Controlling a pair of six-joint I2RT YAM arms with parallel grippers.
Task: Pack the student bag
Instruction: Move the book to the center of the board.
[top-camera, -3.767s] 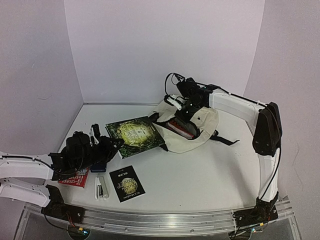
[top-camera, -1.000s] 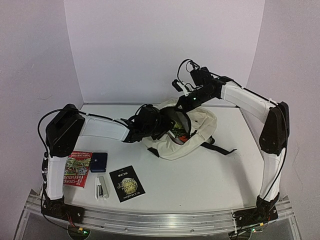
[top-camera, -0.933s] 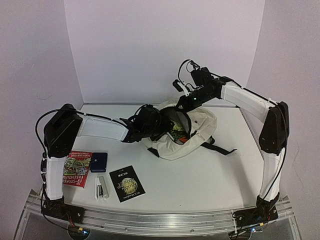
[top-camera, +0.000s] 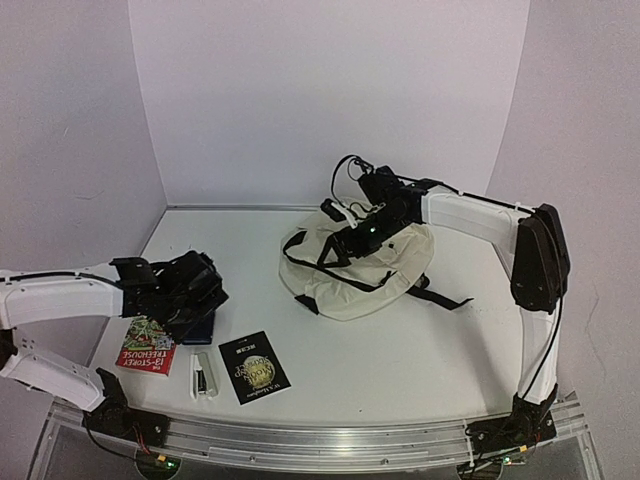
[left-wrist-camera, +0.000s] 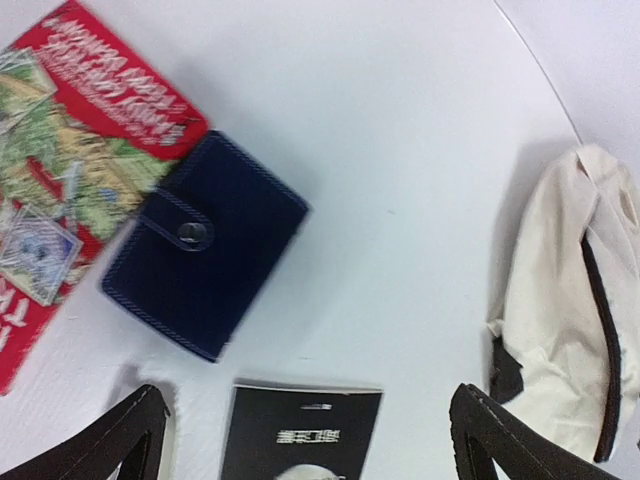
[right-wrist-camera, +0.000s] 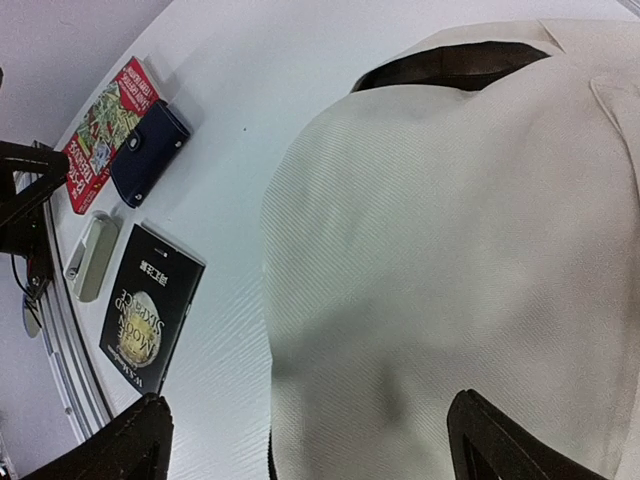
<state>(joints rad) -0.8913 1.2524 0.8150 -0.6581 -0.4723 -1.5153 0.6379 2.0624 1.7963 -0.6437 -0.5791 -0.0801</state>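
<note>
Cream bag (top-camera: 352, 288), navy wallet (left-wrist-camera: 200, 260), red book (left-wrist-camera: 112, 128)

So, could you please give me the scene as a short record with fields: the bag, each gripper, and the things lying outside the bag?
bag: student bag, slumped on its side at the far middle; inside not visible
left gripper: open, empty, above the loose items
right gripper: open, empty, over the bag's cloth
outside bag: red book, navy wallet, black booklet, small white device
position of loose items: near left, apart from the bag
</note>
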